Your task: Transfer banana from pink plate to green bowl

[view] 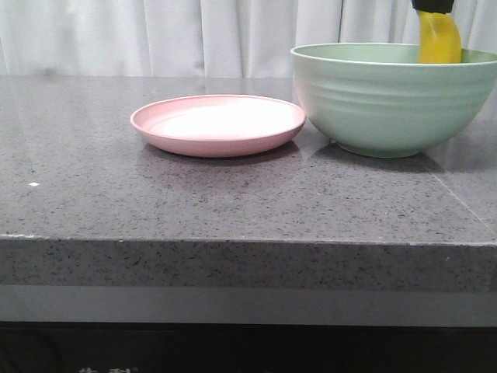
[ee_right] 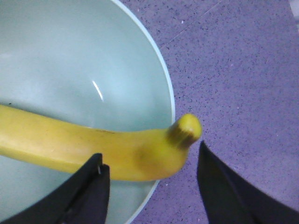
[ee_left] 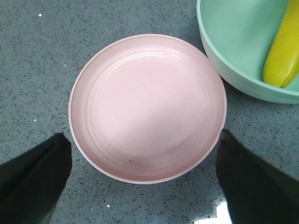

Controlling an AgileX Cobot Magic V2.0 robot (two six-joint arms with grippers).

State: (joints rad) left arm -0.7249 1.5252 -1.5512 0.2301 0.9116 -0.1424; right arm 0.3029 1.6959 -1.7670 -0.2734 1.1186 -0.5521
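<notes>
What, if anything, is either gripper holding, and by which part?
Nothing. The right gripper is open astride the banana near its stem, which rests in the green bowl; the left gripper is open too.

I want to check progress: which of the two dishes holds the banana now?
The green bowl holds the banana; the pink plate beside it is empty.

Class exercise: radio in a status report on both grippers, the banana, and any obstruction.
Left gripper open, above the empty pink plate. Right gripper open around the banana, which leans on the green bowl rim. No obstruction seen.
</notes>
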